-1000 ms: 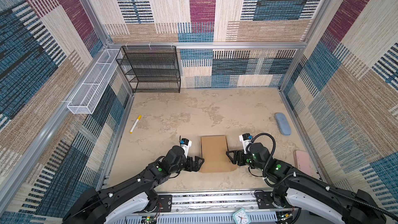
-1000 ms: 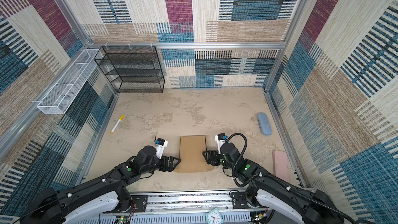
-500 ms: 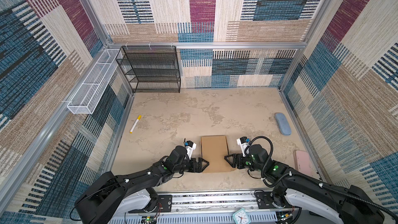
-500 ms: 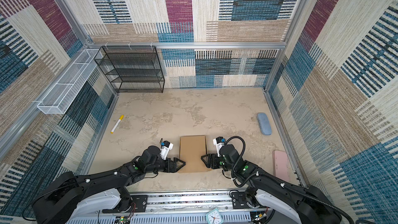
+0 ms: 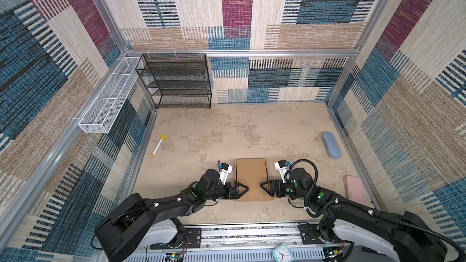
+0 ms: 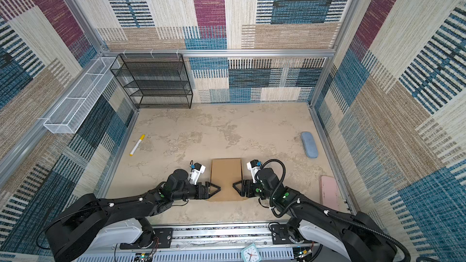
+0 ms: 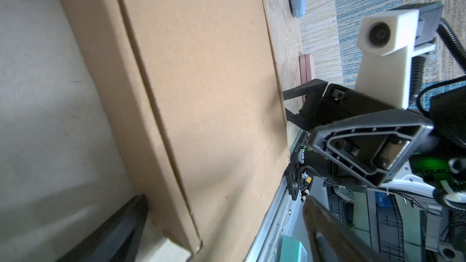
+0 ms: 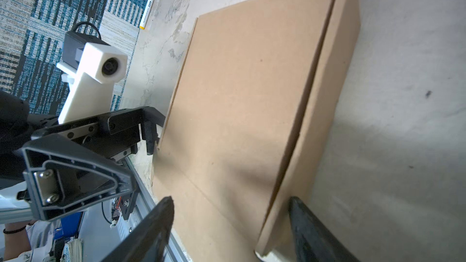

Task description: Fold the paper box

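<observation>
The paper box is a flat, closed brown cardboard mailer lying at the table's near middle. My left gripper stands open at its near left side, one finger above the lid and one low beside the wall. In the left wrist view the box fills the frame between the spread fingers. My right gripper mirrors it, open at the near right side. In the right wrist view the box's side wall runs between the fingertips.
A yellow-capped marker lies at the left. A blue case and a pink flat item sit by the right wall. A black wire shelf stands at the back left, next to a white mesh basket on the wall.
Both grippers have slid inward along the box's near end until their jaws straddle its side edges. The box has not moved.
</observation>
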### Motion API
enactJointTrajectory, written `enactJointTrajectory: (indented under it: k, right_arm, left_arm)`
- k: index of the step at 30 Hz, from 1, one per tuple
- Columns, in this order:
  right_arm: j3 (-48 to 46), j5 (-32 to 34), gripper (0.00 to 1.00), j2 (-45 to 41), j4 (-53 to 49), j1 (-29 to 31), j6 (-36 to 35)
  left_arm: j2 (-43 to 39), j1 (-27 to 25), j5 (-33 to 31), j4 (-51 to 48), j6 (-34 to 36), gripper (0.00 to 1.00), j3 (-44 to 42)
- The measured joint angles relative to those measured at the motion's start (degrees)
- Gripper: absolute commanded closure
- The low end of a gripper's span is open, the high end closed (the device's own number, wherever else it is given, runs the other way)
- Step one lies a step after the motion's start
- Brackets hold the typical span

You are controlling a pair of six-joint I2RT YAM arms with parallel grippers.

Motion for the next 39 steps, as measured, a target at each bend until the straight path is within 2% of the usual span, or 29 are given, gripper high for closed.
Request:
enactJointTrajectory:
  k: [19, 26, 39]
  right_arm:
    - [1.1, 0.8, 0.26, -1.7, -2.4, -0.2, 1.5]
    - [1.5, 1.5, 0.27, -2.1, -4.2, -0.2, 1.7]
    - [2.7, 1.1, 0.27, -3.2, -5.9, -0.2, 1.9]
  left_arm:
    - [-7.9, 0.1, 0.4, 2.1, -7.5, 0.01, -0.5]
    - [-11.5, 0.1, 0.5, 5.8, -10.3, 0.01, -0.4]
    - [-15.1, 0.1, 0.9, 6.5, -10.6, 0.01, 0.1]
